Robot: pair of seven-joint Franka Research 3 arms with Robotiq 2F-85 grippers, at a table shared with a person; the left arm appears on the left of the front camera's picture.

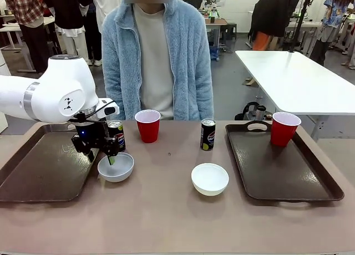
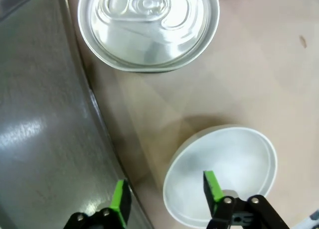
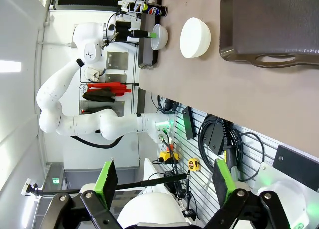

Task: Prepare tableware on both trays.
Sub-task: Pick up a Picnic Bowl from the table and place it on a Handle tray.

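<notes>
- Brown plastic, two trays on the bench: the left tray is bare, and the right tray carries one red cup, upright near its far rim.
- Second red cup: upright on the bare bench between the trays, at the far edge, in front of a person in a pale blue fleece jacket.
- Pepsi-marked can: upright on the bench, just beside the left tray's right rim and just behind the left bowl. The left wrist view shows its silver top with the tab flat.
- Second can: upright on the bench near the middle, left of the right tray and behind the centre bowl.
- Left bowl: white, upright on the bench, just beside the left tray's right rim.
- Centre bowl: white, upright on the bare bench between the trays, apart from the other things.
- Left pincer: spread, straddling the left bowl's tray-side rim. One green pad is inside the bowl, the other outside it above the tray's edge. Whether either pad touches the rim cannot be told.
- Right pincer: spread with nothing between its pads, held well apart from the bench, which appears sideways in its wrist view.
</notes>
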